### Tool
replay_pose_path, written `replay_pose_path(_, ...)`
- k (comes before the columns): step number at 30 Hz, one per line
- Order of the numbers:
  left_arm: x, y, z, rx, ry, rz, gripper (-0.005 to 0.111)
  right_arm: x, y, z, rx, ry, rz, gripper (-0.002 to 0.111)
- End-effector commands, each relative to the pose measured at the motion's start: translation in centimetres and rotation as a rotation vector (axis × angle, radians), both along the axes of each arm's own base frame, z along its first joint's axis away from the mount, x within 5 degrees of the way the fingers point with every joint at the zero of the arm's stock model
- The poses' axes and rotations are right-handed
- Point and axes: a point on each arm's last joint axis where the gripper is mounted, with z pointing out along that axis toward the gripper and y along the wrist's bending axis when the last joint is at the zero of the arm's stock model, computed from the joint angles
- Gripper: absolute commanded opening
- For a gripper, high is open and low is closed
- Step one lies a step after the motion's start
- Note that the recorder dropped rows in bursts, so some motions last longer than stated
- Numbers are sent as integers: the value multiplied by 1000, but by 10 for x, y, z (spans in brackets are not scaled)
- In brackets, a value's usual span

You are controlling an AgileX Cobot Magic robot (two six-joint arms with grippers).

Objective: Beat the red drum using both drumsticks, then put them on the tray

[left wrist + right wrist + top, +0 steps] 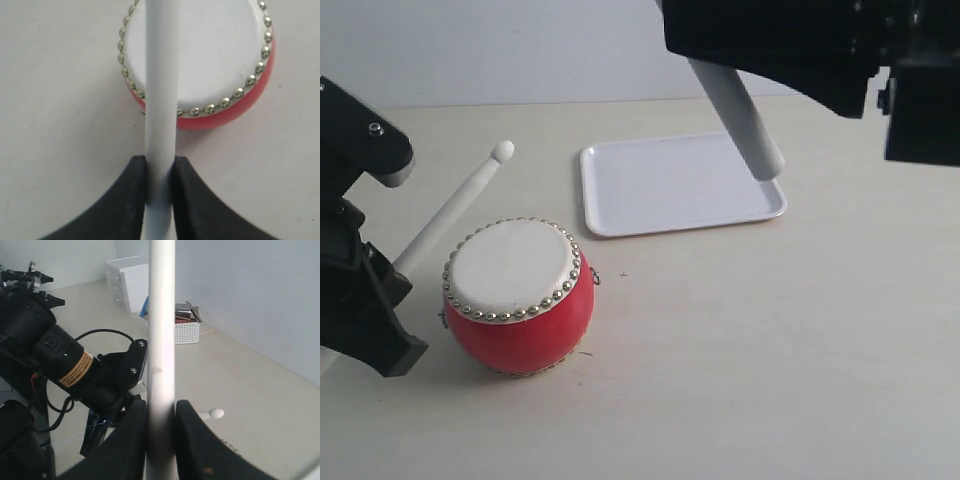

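The red drum (518, 300) stands on the table at front left, its cream skin (215, 55) ringed with silver studs. My left gripper (160, 165) is shut on one drumstick (455, 205), which slants up past the drum's left side with its bead tip (502, 151) in the air. In the left wrist view that stick (161, 75) crosses over the drum skin. My right gripper (161, 410) is shut on the other drumstick (740, 115), high at the back right. Its lower end hangs over the right part of the white tray (660, 190).
The left arm (65, 365) shows in the right wrist view, with the other stick's bead tip (216, 414) beside it. On the table stand a white drawer unit (127, 280) and a white basket (186, 330). Bare table (770, 340) lies right of the drum.
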Motion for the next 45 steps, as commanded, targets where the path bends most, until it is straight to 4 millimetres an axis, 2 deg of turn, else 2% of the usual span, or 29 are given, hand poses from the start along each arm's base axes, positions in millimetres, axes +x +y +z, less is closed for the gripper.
replay_pose_path(1, 0, -2, 9, -77, -46, -6, 0, -11, -3, 10, 22, -34, 26, 0)
replay_pose_path(9, -17, 13, 49, -311, -219, -32, 0, -15, -5, 12, 28, -48, 24, 0)
replay_pose_path(16, -24, 18, 68, -435, -336, -80, 0, -13, -4, 12, 26, -45, 19, 0)
replay_pose_path(20, -20, 21, 68, -353, -385, -98, 0, -12, -5, 10, 25, -43, 6, 0)
replay_pose_path(25, -16, 24, 55, -237, -309, -46, 0, -11, -5, 1, 15, -17, -4, 0)
replay_pose_path(45, -14, 20, 54, -245, -314, -59, 0, -9, -6, 1, 16, -21, -28, 0)
